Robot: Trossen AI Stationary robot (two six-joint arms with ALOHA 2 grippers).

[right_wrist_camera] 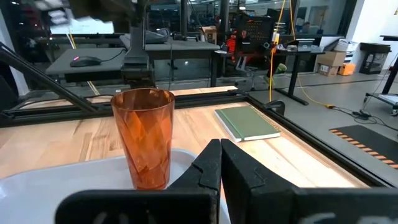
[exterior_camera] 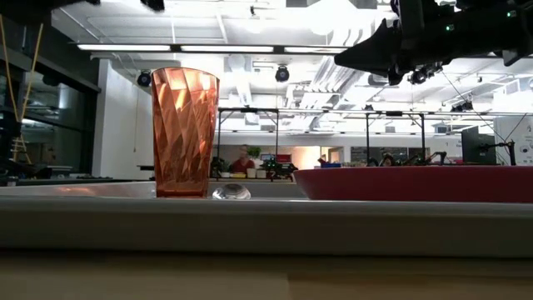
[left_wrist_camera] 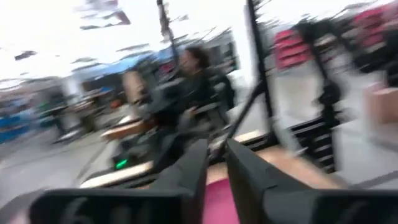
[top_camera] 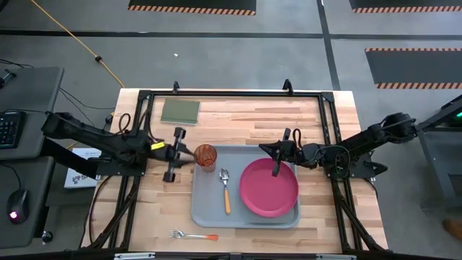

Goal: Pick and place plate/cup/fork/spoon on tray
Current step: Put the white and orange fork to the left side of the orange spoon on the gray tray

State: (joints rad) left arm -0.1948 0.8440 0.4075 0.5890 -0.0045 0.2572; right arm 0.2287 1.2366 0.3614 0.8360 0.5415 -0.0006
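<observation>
High view: left hand [top_camera: 189,153] sits just left of the cup [top_camera: 206,156], fingers pointing at it, right at the tray's [top_camera: 206,213] top-left corner. Can't tell if the fingers are open or closed, or whether they touch the cup; left wrist view is motion-blurred, showing two dark fingers [left_wrist_camera: 189,171] with a narrow gap and a strip of pink between them.

Right hand [top_camera: 276,169] is closed, holding nothing, hovering over the plate's [top_camera: 268,189] top-left edge. Right wrist view: fingers pressed together, the cup [right_wrist_camera: 144,135] upright just ahead on the tray [right_wrist_camera: 37,180], green pad [right_wrist_camera: 247,123] farther back on the table [right_wrist_camera: 186,127].

Cup stands upright in the tray's top-left corner. Spoon [top_camera: 225,189] lies in the tray between cup and plate, bowl toward the cup, handle pointing to the near edge. Plate fills the tray's right half. Fork [top_camera: 192,235] is off the tray, on the table near its front edge, below the tray's left corner. Green pad [top_camera: 180,111] is at the table's far left.

Low view: cup [exterior_camera: 184,132] upright, spoon bowl [exterior_camera: 231,192] just right of its base, plate rim [exterior_camera: 416,183] to the right.
</observation>
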